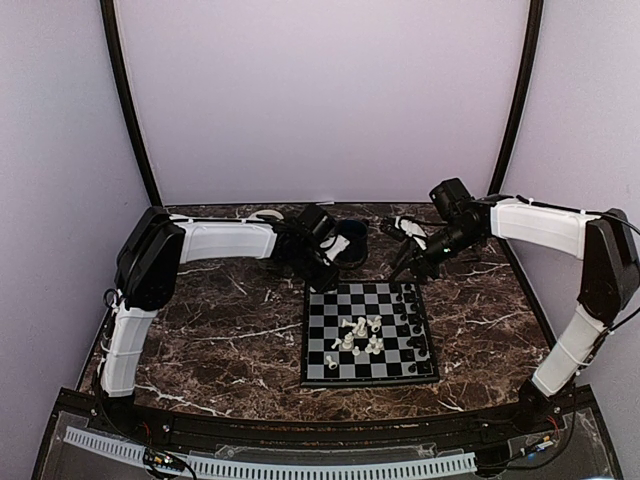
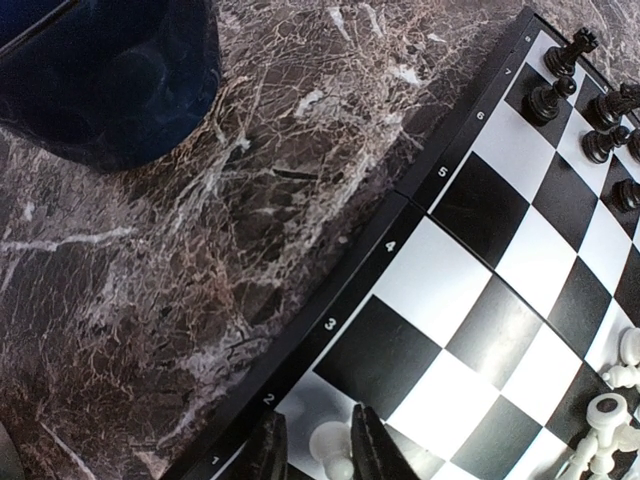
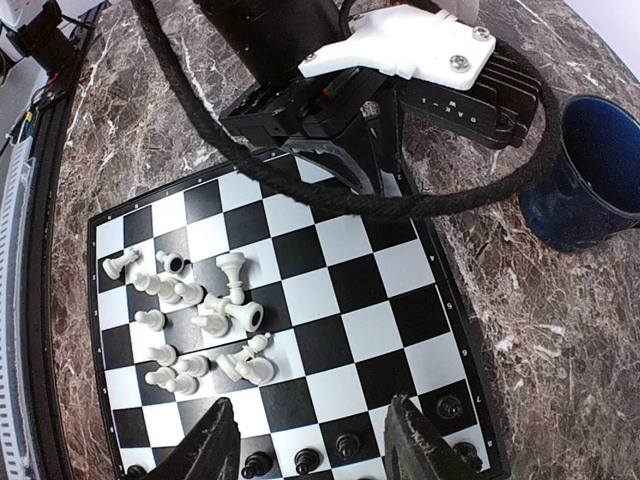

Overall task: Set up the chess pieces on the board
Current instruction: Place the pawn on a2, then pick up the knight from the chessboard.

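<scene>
The board (image 1: pixel 325 345) lies right of the table's middle. Several white chess pieces (image 1: pixel 358 336) lie jumbled at its centre, some tipped over; they also show in the right wrist view (image 3: pixel 200 320). Black pieces (image 1: pixel 410 318) stand along its right edge, and in a row in the right wrist view (image 3: pixel 300 462). My left gripper (image 1: pixel 325 272) is low over the board's far left corner. Its fingers (image 2: pixel 372 445) stand narrowly apart around an upright white pawn (image 2: pixel 330 445); one touches it, the other shows a gap. My right gripper (image 3: pixel 312 440) is wide open and empty above the black row.
A dark blue mug (image 1: pixel 350 240) stands just beyond the board's far edge, close to my left gripper; it also shows in the left wrist view (image 2: pixel 110 70). My left arm (image 3: pixel 380 90) reaches over the board's far side. Purple walls enclose the marble table.
</scene>
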